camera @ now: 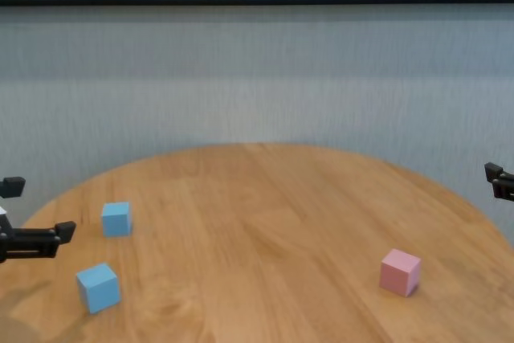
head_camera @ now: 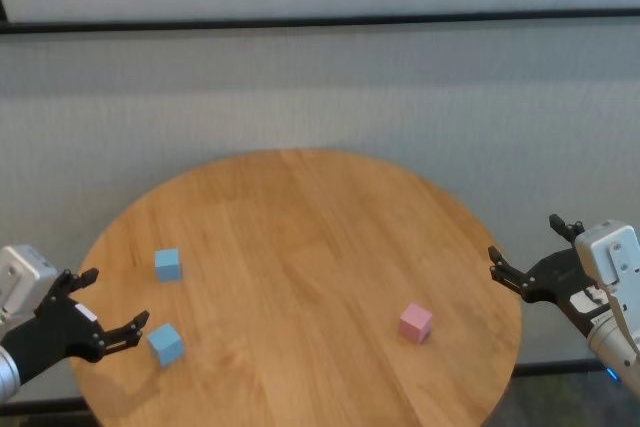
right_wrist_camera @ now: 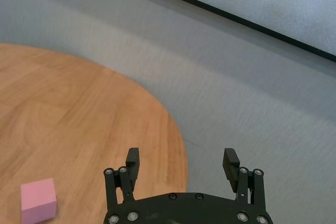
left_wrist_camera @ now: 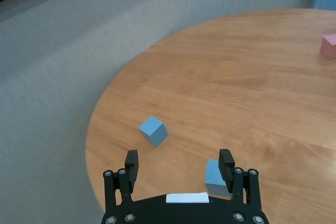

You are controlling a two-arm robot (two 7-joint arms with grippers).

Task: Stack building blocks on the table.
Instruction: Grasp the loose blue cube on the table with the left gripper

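Three building blocks lie apart on the round wooden table (head_camera: 300, 237). One light blue block (head_camera: 168, 264) sits at the left, and a second light blue block (head_camera: 166, 344) lies nearer the front left edge. The pink block (head_camera: 415, 322) is at the front right. My left gripper (head_camera: 115, 297) is open and empty, over the table's left edge, just left of the nearer blue block (left_wrist_camera: 214, 178). The farther blue block (left_wrist_camera: 153, 130) lies ahead of it. My right gripper (head_camera: 525, 237) is open and empty, off the table's right edge, with the pink block (right_wrist_camera: 38, 200) to its side.
A grey upright partition stands behind the table, with a pale panel and a dark strip (head_camera: 320, 22) above. The table's rim (camera: 265, 146) curves across the chest view.
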